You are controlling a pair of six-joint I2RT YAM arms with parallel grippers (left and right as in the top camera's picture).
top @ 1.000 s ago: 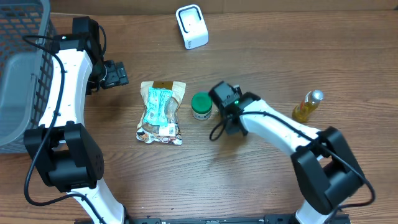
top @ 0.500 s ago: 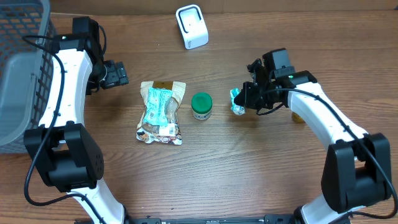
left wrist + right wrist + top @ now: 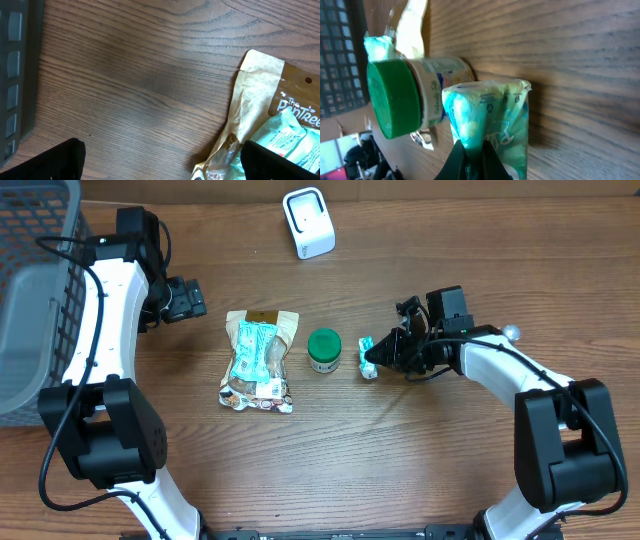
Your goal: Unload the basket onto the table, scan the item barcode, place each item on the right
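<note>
A brown wood-grain bench (image 3: 400, 460) fills the overhead view, and nearest to us, by the arm bases, it is bare board. Further in we come to a row of three things. On the left lies a flat snack pouch (image 3: 260, 360), tan at its top edge with a pale green packet lying on it. A short jar (image 3: 323, 350) with a green lid stands upright beside it. Just to the jar's right is a small green-and-white packet (image 3: 367, 357). This packet is the item for scanning, and the right pincer (image 3: 382, 356) has it. In the right wrist view we see the two dark fingers pressed together on the packet's crimped edge. The packet's body stands out from them, close beside the jar but not touching it. We cannot tell whether the packet rests on the wood or hangs just above it. A small silvery cap (image 3: 511, 333) shows past the right arm. Beyond the pouch, up and to its left, the left pincer (image 3: 190, 298) hovers with its fingers spread wide. In its wrist view they sit at the two lower corners, with only wood and the pouch's tan corner between them. At the far edge stands the white scanner (image 3: 308, 222), well apart from the packet. A dark mesh basket (image 3: 40, 230) occupies the far left corner.
</note>
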